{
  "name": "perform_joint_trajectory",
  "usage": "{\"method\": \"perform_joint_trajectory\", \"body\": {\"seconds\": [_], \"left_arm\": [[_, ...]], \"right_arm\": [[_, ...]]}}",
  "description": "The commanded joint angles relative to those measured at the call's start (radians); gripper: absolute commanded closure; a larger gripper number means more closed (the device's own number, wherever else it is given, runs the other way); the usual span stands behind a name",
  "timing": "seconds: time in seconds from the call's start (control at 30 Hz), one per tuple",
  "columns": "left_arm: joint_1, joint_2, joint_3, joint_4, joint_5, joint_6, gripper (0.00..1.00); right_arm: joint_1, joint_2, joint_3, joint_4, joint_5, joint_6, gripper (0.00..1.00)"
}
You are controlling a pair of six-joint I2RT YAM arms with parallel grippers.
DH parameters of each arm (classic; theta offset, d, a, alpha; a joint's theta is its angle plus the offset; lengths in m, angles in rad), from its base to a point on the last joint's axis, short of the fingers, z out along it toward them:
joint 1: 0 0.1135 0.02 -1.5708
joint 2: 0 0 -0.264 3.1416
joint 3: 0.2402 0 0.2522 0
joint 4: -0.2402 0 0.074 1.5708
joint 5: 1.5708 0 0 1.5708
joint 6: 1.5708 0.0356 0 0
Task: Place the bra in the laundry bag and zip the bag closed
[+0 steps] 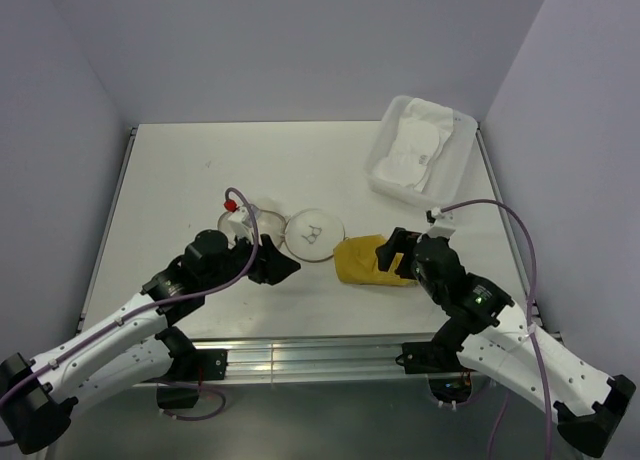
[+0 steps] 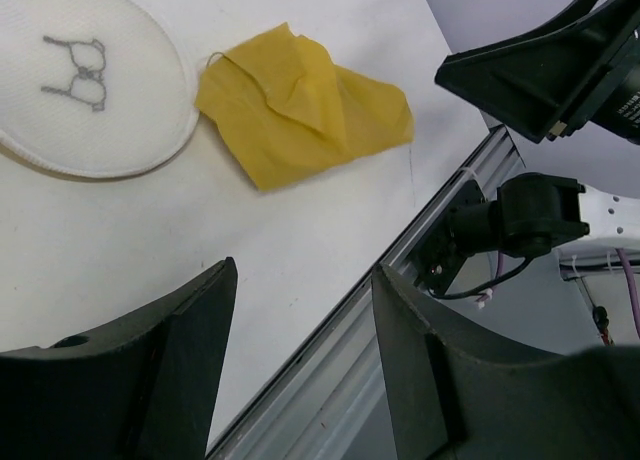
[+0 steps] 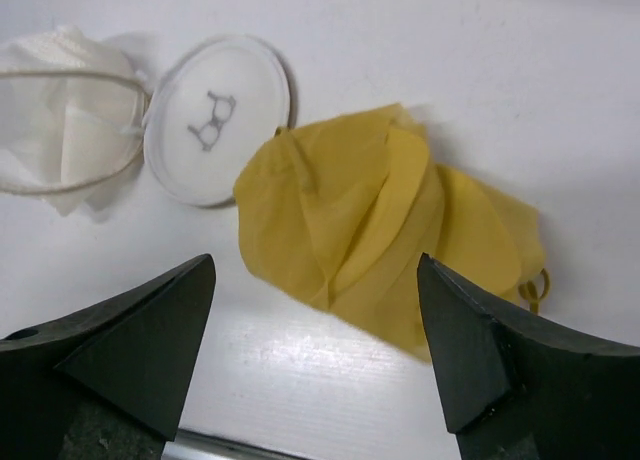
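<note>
Bra (image 1: 372, 263) lies beside laundry bag (image 1: 314, 234) on white table (image 1: 180, 180), lavender walls (image 1: 300, 40) around; left gripper (image 2: 305, 280), right gripper (image 3: 315, 270) agape.

We see a white table (image 1: 180, 170). Near the middle of the frame lies the round mesh laundry bag (image 1: 316, 235), and just beside it on the right a crumpled yellow bra (image 1: 368, 262). A white tray (image 1: 455, 175) stands in the upper right.

My left arm (image 1: 120, 325) and right arm (image 1: 505, 330) reach forward, angled in toward each other. The left gripper (image 1: 290, 269) points right, fingers (image 2: 180, 360) parted around nothing. The right gripper (image 1: 392, 252) points left, fingers (image 3: 130, 350) spread wide, holding nothing.
</note>
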Motion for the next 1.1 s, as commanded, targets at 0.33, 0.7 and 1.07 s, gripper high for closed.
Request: {"method": "perform_joint_trajectory", "body": {"seconds": [0.33,0.7,1.07], "left_arm": [[-0.056,0.028,-0.027,0.077,-0.08,-0.018,0.37],[-0.134,0.091,-0.033,0.143,-0.114,-0.032,0.37],[-0.148,0.067,-0.013,0.202,-0.109,0.052,0.1]], "right_arm": [[-0.114,0.351,0.029,0.182,-0.119,-0.139,0.39],[-0.3,0.622,0.009,0.452,-0.353,-0.17,0.37],[-0.251,0.215,0.029,0.448,-0.404,-0.15,1.0]]}}
